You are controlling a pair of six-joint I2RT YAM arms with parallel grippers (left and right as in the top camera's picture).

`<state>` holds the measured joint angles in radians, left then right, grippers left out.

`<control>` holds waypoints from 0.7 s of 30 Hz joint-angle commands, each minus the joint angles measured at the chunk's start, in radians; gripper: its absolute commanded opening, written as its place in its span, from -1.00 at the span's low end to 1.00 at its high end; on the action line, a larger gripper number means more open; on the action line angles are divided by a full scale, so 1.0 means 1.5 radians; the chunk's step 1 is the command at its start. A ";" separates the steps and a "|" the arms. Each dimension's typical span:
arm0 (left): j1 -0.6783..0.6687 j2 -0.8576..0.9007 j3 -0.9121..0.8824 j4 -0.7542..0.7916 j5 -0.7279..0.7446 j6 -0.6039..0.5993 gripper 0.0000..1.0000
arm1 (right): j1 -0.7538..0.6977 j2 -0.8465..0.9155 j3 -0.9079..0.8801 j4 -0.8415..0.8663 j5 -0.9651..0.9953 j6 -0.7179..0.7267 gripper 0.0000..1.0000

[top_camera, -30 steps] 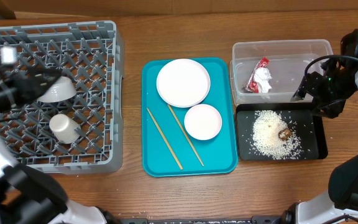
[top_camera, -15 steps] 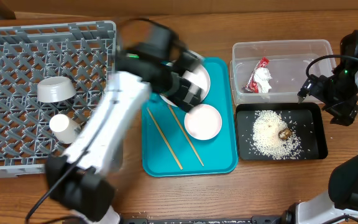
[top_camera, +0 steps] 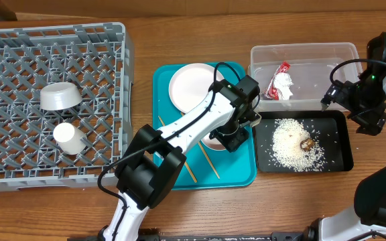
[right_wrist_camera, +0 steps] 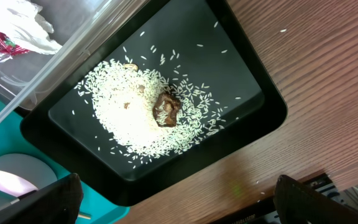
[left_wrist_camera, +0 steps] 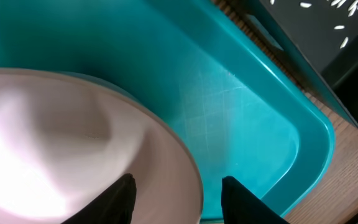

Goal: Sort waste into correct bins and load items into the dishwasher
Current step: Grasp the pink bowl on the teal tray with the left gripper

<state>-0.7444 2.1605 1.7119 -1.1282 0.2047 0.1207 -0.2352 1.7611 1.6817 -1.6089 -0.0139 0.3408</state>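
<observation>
The grey dish rack (top_camera: 127, 100) took up the left of the tabletop (top_camera: 200, 214), and it already carried the grey-white bowl (top_camera: 60, 96), upside down, with the small white cup (top_camera: 69, 137) on its side just below it. In the middle lay the teal serving tray (top_camera: 169, 175). To its right sat the clear tub (top_camera: 300, 48), and in front of that the black tray (top_camera: 346, 150).

The right pincer (right_wrist_camera: 179, 205) hung above the black tray's outer edge with its fingers spread wide and nothing between them.

The large white plate (top_camera: 189, 87) lay at the teal tray's far end, not yet loaded. Below it was the small white dish (left_wrist_camera: 61, 143), mostly covered by the left arm in the overhead view. The left pincer (left_wrist_camera: 179, 199) was open over it, one finger above the dish's inner face and the other outside the rim, with a gap showing on the outer side. It had not gripped anything.

The step in hand looked to be picking up this dish for the rack. The next move would call for closing on the rim, lifting clear of the teal tray's wall, then carrying the dish left to a free part of the lattice.

The two chopsticks (top_camera: 176, 157) lay slantwise on the teal tray beside the dish. The waste looked sorted: the red-and-white wrapper (top_camera: 280, 84) lay in the tub, and the rice (right_wrist_camera: 135, 124) with the brown scrap (right_wrist_camera: 166, 109) lay in the black tray.
</observation>
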 commanded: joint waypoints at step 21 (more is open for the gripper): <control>0.037 -0.095 0.121 -0.058 -0.019 -0.126 -0.92 | -0.001 -0.013 0.004 -0.003 0.008 0.007 1.00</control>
<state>-0.7341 2.1460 1.8004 -1.2068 0.1673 -0.0444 -0.2352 1.7611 1.6817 -1.6157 -0.0139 0.3408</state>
